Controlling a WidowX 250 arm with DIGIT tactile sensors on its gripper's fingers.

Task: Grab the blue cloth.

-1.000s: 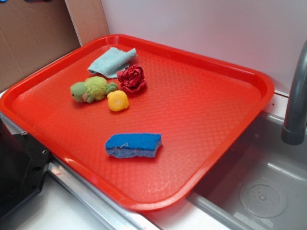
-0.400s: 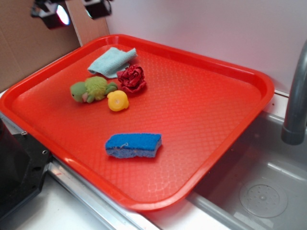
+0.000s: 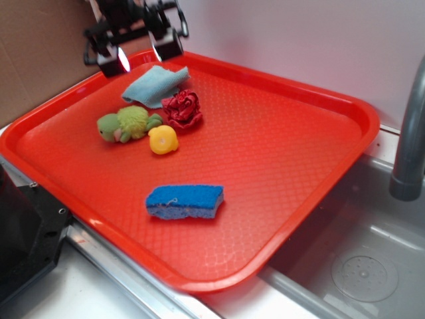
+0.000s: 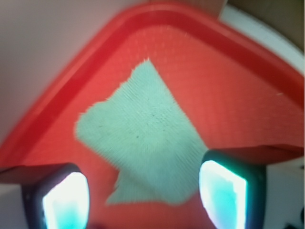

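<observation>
The blue cloth is a small pale teal terry piece, lying rumpled at the far left corner of the red tray. My gripper hangs open just above and behind it, apart from the cloth. In the wrist view the blue cloth fills the middle, its ribbed weave showing. The two glowing fingertips stand wide apart at the bottom, with the cloth's near edge between them, and my gripper holds nothing.
A green plush toy, a red fabric rose and a yellow toy lie close in front of the cloth. A thick blue sponge sits nearer the tray's front. A grey faucet and sink are at right.
The gripper has come into view from the top left and dropped down toward the cloth. Nothing on the tray has moved.
</observation>
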